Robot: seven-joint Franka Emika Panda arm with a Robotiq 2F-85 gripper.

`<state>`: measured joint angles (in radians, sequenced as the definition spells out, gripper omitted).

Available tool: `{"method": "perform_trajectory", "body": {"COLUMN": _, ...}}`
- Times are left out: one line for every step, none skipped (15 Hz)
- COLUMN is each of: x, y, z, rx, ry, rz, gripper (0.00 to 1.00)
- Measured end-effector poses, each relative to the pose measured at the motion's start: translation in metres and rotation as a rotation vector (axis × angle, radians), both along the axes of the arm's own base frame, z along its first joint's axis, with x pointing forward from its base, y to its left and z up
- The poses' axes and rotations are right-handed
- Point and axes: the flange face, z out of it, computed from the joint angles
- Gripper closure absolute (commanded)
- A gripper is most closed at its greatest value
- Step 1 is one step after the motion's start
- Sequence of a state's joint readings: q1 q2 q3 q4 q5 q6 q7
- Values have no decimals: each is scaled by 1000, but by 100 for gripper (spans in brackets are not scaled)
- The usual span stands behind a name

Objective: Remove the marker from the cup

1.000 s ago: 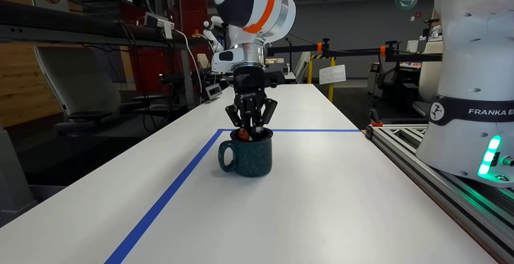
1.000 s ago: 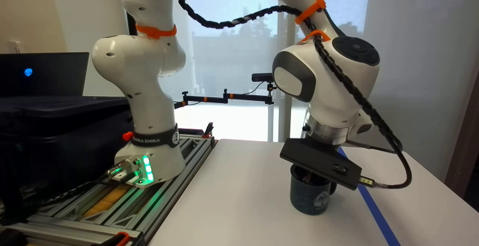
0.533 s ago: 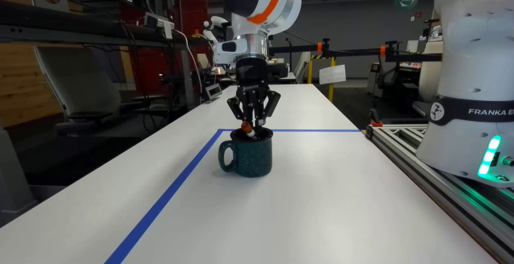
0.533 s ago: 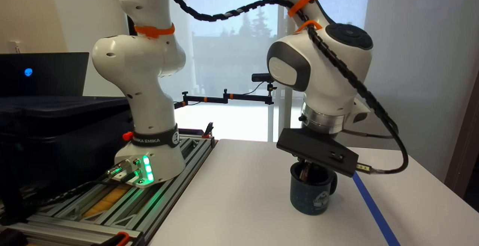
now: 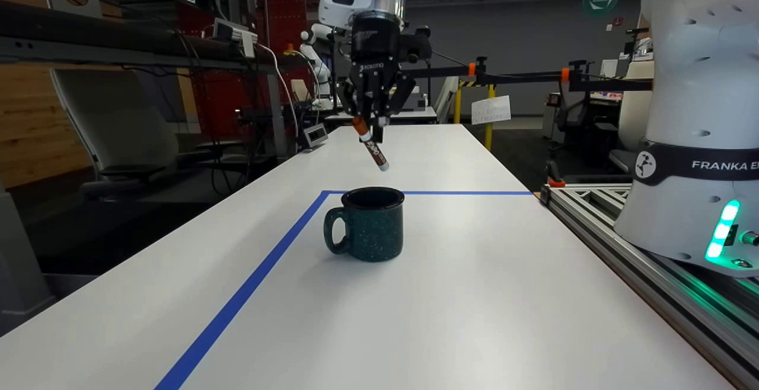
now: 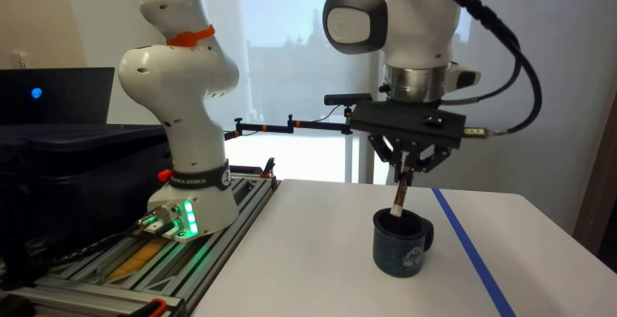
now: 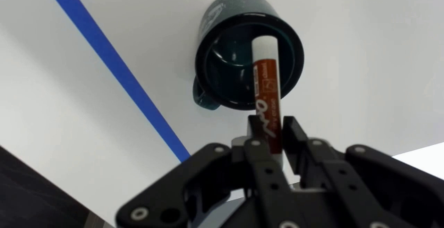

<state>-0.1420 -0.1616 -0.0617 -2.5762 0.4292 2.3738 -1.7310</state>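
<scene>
The marker [image 5: 376,154] is brown-red and white with an orange-brown cap. My gripper [image 7: 270,127] is shut on it, with the black fingers [image 7: 294,131] on either side of its body. The marker hangs tilted above the cup [image 5: 376,230], its white end lowest and clear of the rim in an exterior view. The cup is a dark teal speckled mug, upright on the table, its handle to the left there. In an exterior view the marker [image 6: 401,194] overlaps the mouth of the cup [image 6: 397,254]. In the wrist view the marker [image 7: 266,82] crosses over the mug's opening [image 7: 225,79]; no other object shows inside.
Blue tape [image 5: 255,286] runs along the white table [image 5: 474,295] on the handle side of the cup. The robot's base [image 5: 699,200] stands on a metal rail frame [image 6: 231,225] beside the table. A camera arm [image 6: 299,124] extends behind the table.
My gripper has risen from the cup's mouth, carrying the marker up and out above the rim. The cup stays in nearly the same spot.
</scene>
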Motion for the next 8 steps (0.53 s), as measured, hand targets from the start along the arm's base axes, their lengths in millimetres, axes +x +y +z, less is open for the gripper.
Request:
{"method": "perform_trajectory", "body": {"x": 0, "y": -3, "z": 13, "rx": -12, "ry": -25, "rz": -13, "gripper": 95}}
{"method": "perform_trajectory", "body": {"x": 1, "y": -8, "z": 25, "rx": -23, "ry": -57, "rz": -31, "gripper": 95}}
{"method": "perform_trajectory", "body": {"x": 2, "y": -13, "z": 35, "rx": -33, "ry": -88, "rz": -55, "gripper": 95}}
{"method": "perform_trajectory", "body": {"x": 5, "y": -21, "z": 43, "rx": -42, "ry": -117, "rz": -83, "gripper": 95}}
{"method": "perform_trajectory", "body": {"x": 7, "y": -29, "z": 49, "rx": -52, "ry": -143, "rz": -114, "gripper": 95}}
{"method": "perform_trajectory", "body": {"x": 10, "y": -38, "z": 52, "rx": -60, "ry": -163, "rz": -145, "gripper": 95}}
{"method": "perform_trajectory", "body": {"x": 13, "y": -46, "z": 52, "rx": -67, "ry": -174, "rz": -177, "gripper": 95}}
{"method": "perform_trajectory", "body": {"x": 16, "y": -55, "z": 49, "rx": -74, "ry": -179, "rz": -209, "gripper": 95}}
